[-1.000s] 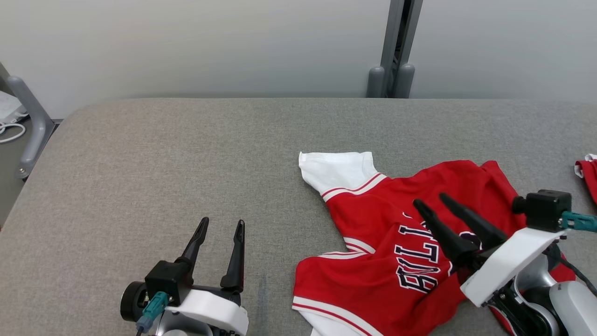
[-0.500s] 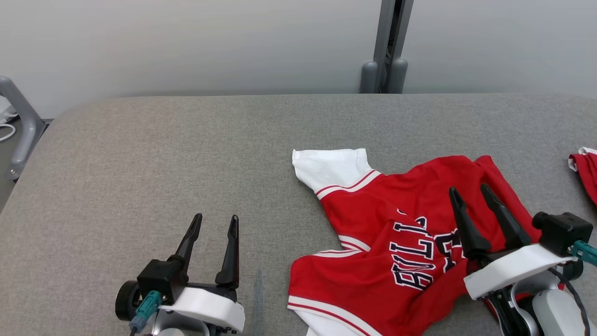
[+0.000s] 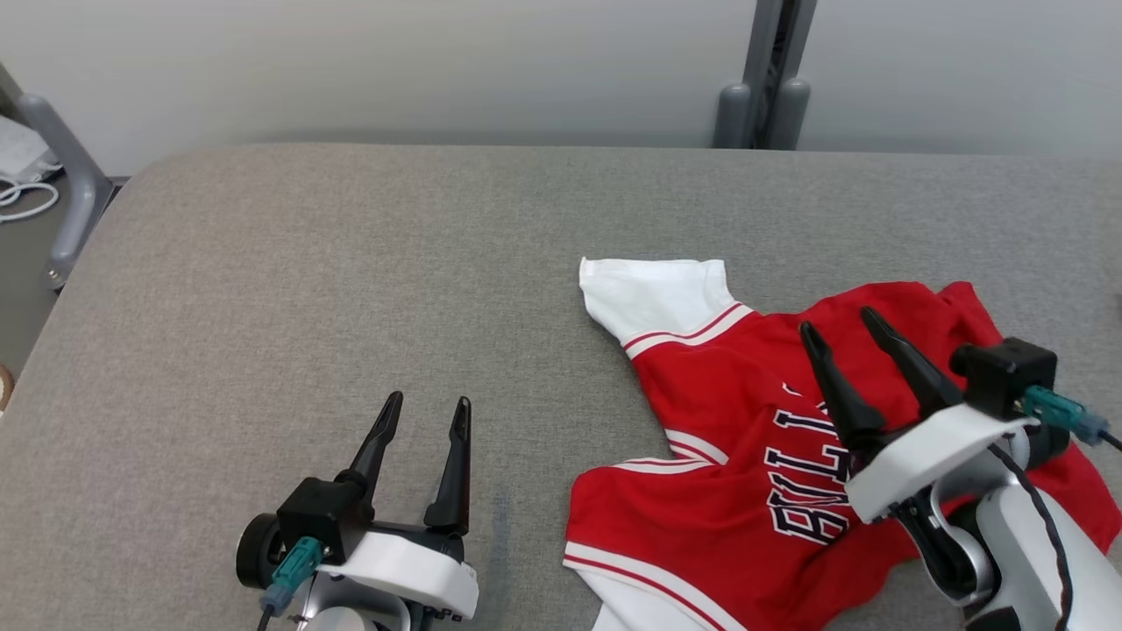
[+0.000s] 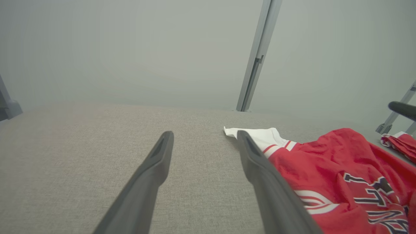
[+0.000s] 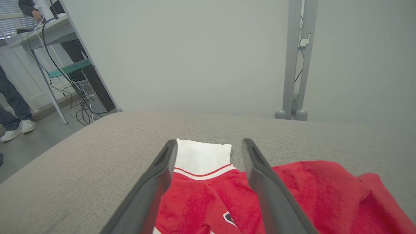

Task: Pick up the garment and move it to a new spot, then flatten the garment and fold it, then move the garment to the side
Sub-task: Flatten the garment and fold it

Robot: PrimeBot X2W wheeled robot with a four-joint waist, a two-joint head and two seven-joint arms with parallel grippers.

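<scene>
Our left gripper (image 3: 429, 400) and right gripper (image 3: 836, 319) each have two long, dark, tapering fingers set in a white shell (image 3: 920, 451). Beside each shell sits a black block (image 3: 1002, 375) with a teal plug (image 3: 1056, 410). A black cable (image 3: 1045, 517) runs down our pale right forearm (image 3: 1087, 587).

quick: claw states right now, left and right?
Left claw: open, holding nothing.
Right claw: open, holding nothing, above the red jersey.

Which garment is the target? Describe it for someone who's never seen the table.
On the grey padded table, look at the right half, near the right claw. The garment is a crumpled red jersey with dark lettering and a white sleeve at its far left corner. The other red piece, farther right, shows white trim but no lettering.
</scene>
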